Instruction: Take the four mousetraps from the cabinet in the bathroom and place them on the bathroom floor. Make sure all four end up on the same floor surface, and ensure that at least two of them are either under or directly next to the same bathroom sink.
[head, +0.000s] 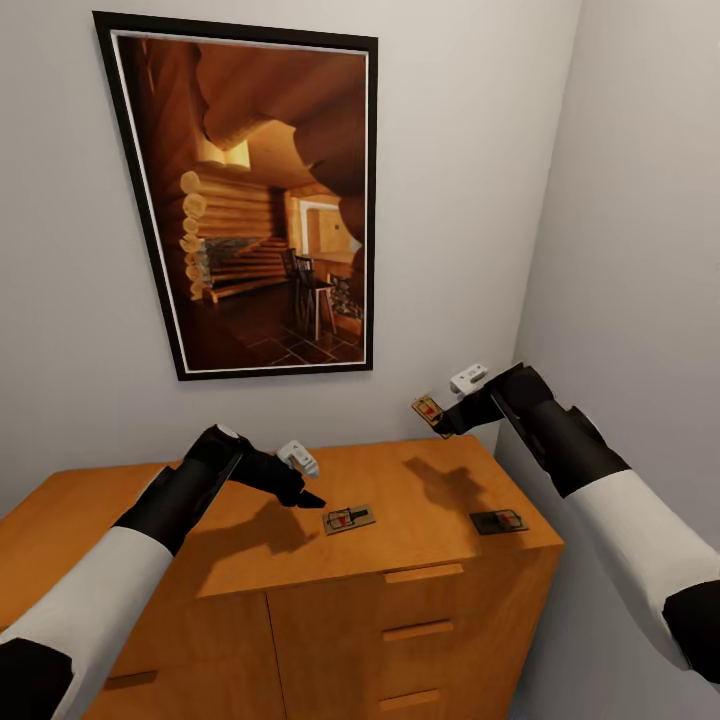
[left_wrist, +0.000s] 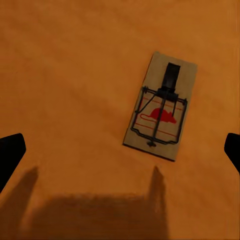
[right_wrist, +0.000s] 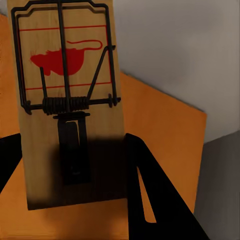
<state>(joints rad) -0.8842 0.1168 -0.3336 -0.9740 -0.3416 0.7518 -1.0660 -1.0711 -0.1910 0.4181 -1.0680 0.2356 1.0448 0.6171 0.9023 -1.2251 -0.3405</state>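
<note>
Two mousetraps are lying flat on the cabinet (head: 440, 480) top — one (head: 349, 519) near its middle, another (head: 499, 521) by its right front corner. Your right gripper (head: 443, 417) is holding a third mousetrap (head: 428, 409) in its jaws above the cabinet. Your left gripper (head: 305, 497) is hovering just beside the middle one, jaws spread wide.
</note>
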